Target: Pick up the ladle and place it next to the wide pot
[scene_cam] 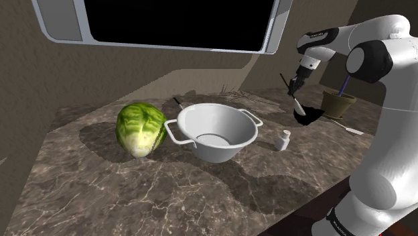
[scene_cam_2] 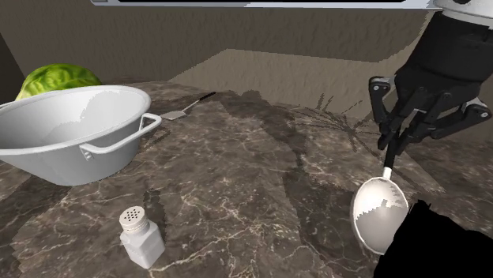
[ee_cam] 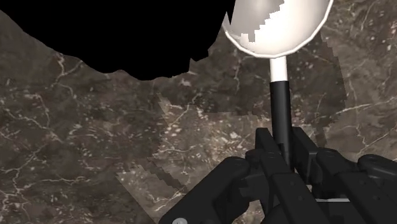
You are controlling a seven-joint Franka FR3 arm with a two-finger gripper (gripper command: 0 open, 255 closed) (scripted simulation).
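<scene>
Arm (scene_cam: 385, 154) is reaching from the shoulder view's 4 o'clock up toward 1 o'clock, over the dark veined counter (scene_cam: 134, 194). Pot (scene_cam: 231, 153), wide, pale grey, two loop handles, is sitting mid-counter. Cabbage (scene_cam: 141, 129) is sitting just beside the pot's 9 o'clock handle; can't tell if they're touching. Plant pot (scene_cam: 338, 104) is standing well out at the pot's 2 o'clock.

Ladle (scene_cam_2: 379, 212) is hanging bowl-down from the gripper (scene_cam_2: 391, 146), at the pot's 2 o'clock, between the pot and the plant pot. Bowl looks to be riding just clear of the counter, with a shadow under it. Jaws are pinching nearly closed on the thin black handle, a bit above where it goes white and joins the bowl; the wrist view is showing the handle running straight between the fingers (ee_cam: 264, 149).

Shaker (scene_cam: 284, 140) is standing at the pot's 3 o'clock, near the rim.

Handling call: ladle is reading as light and stiff, but bowl-heavy with a slim, smooth handle, so it's likely to pivot or slip in a two-point pinch. Holding on the handle near the bowl is looking right. Drop zone: the 3 o'clock gap is getting crowded by the shaker; 5 o'clock is looking roomier.
</scene>
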